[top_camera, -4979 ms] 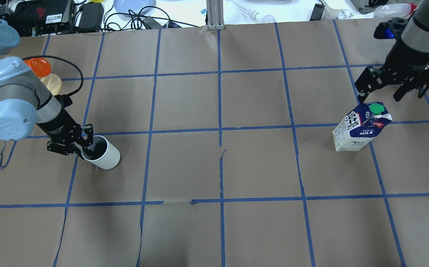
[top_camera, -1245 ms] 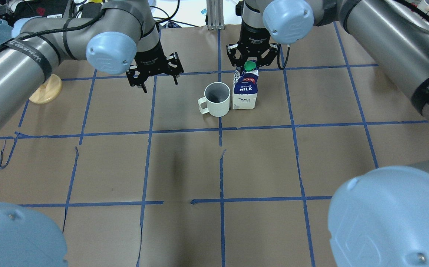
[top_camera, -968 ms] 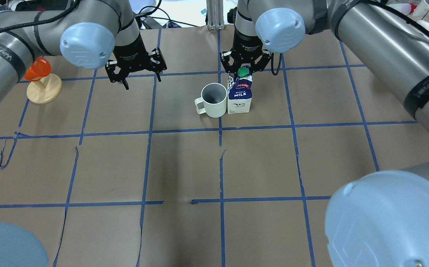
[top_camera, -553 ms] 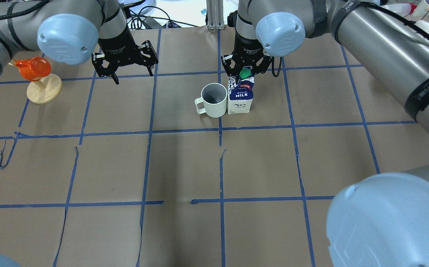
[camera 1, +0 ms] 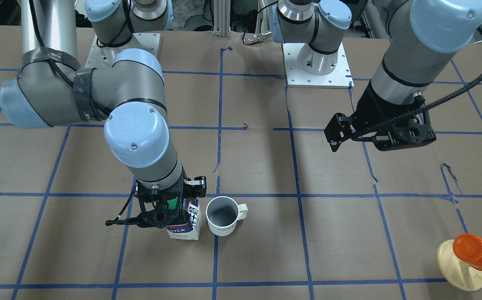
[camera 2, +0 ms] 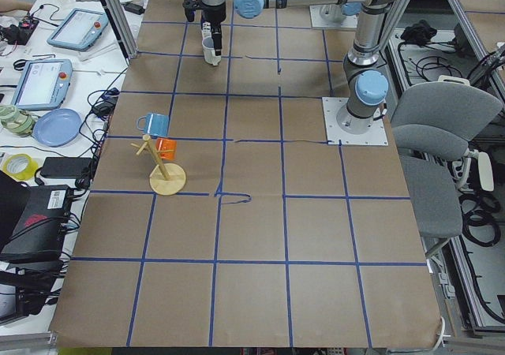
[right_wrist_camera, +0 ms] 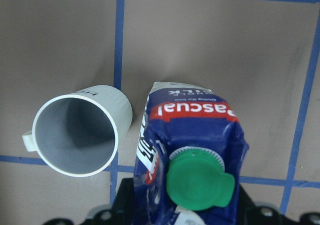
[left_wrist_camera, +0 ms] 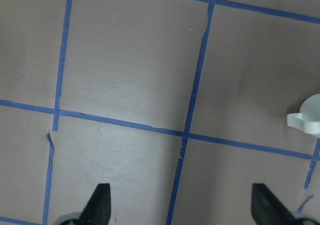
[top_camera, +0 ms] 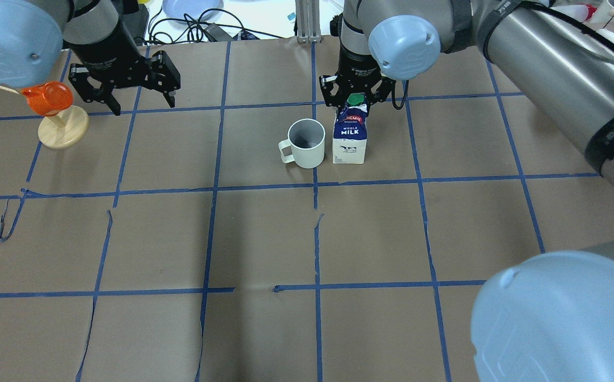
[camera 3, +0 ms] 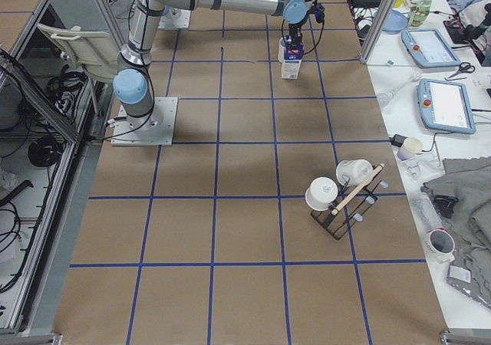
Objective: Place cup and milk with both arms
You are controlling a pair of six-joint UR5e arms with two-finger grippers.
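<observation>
Since the frame a moment ago, the left hand point(top_camera: 145, 101) has drawn away toward the tabletop's point(top_camera: 264, 239) far left corner, and the milk point(top_camera: 349, 143) has shifted a little to the robot's right, going from a slight lean close against the cup point(top_camera: 305, 143) to standing straight. Now the left hand hangs above the brown paper beside the orange cup point(top_camera: 48, 99) on its wooden stand point(top_camera: 63, 133), spread wide with nothing between its fingertips point(left_wrist_camera: 102, 200) (the wrist view shows only paper and blue tape lines point(left_wrist_camera: 192, 105) under it). Cup and milk sit side by side toward the far edge from the robot, about midway between the left and right edges. The cup stands upright, mouth up, dark grey inside, with its handle pointing toward the left edge. Just to its right the carton rests on its base on the tabletop, with a thin strip of paper showing between the two. From above, the right hand point(top_camera: 356, 101) comes down over the carton and is opening around the gabled top, one finger on each side of the green cap point(right_wrist_camera: 200, 182). In the right wrist view the red "Pascual" band faces up, with the cup's rim just beside it.
</observation>
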